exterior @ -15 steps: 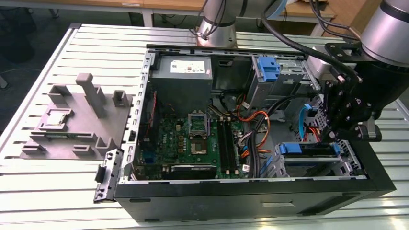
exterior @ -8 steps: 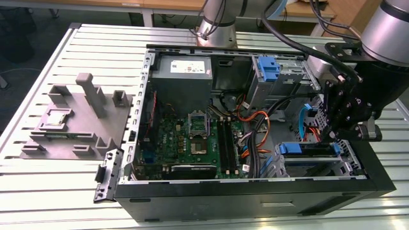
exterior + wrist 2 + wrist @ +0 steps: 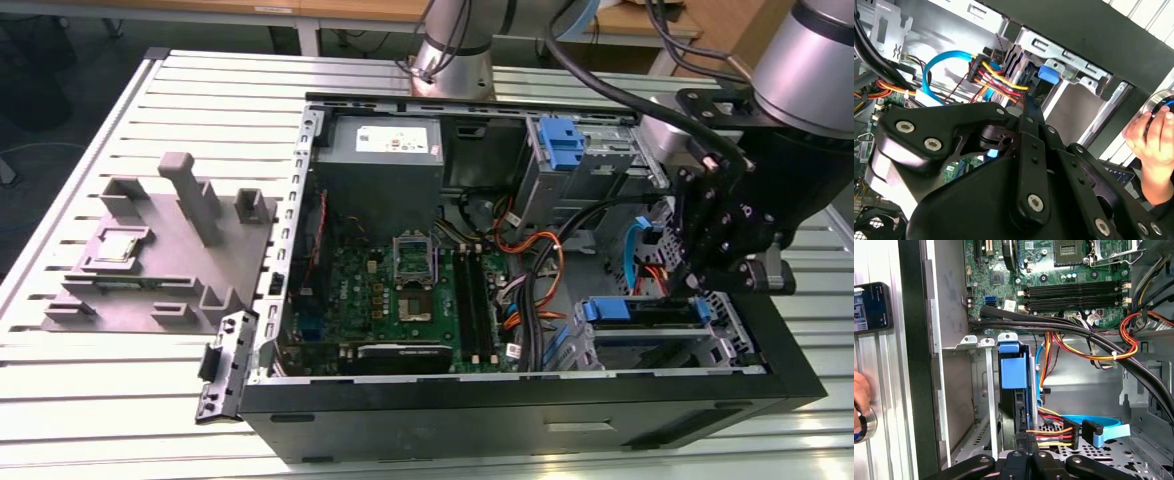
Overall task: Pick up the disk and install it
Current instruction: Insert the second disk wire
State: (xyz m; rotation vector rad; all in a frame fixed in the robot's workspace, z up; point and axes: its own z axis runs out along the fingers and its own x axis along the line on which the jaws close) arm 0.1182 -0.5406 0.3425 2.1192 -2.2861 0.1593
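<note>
The disk point(image 3: 641, 310), dark with a blue plastic bracket, stands on edge in the metal drive bay point(image 3: 654, 350) at the case's front corner, on the exterior view's right. In the first wrist view the disk point(image 3: 1014, 390) shows its blue bracket end between the bay's rails. My gripper point(image 3: 697, 285) hangs just above the bay. Its black fingers come together at the disk's near end point(image 3: 1027, 440), beside the power and blue data plugs. In the second wrist view the gripper point(image 3: 1025, 102) narrows to one thin tip by the blue bracket tab point(image 3: 1048, 75). I cannot tell whether the tips pinch anything.
The open computer case point(image 3: 534, 400) lies on a slatted table. A grey power supply point(image 3: 380, 150), motherboard point(image 3: 400, 290) and orange cables point(image 3: 534, 265) crowd the inside. A grey fixture point(image 3: 160, 250) sits at the exterior view's left. A person's hand point(image 3: 1151, 140) holds a knob outside the case.
</note>
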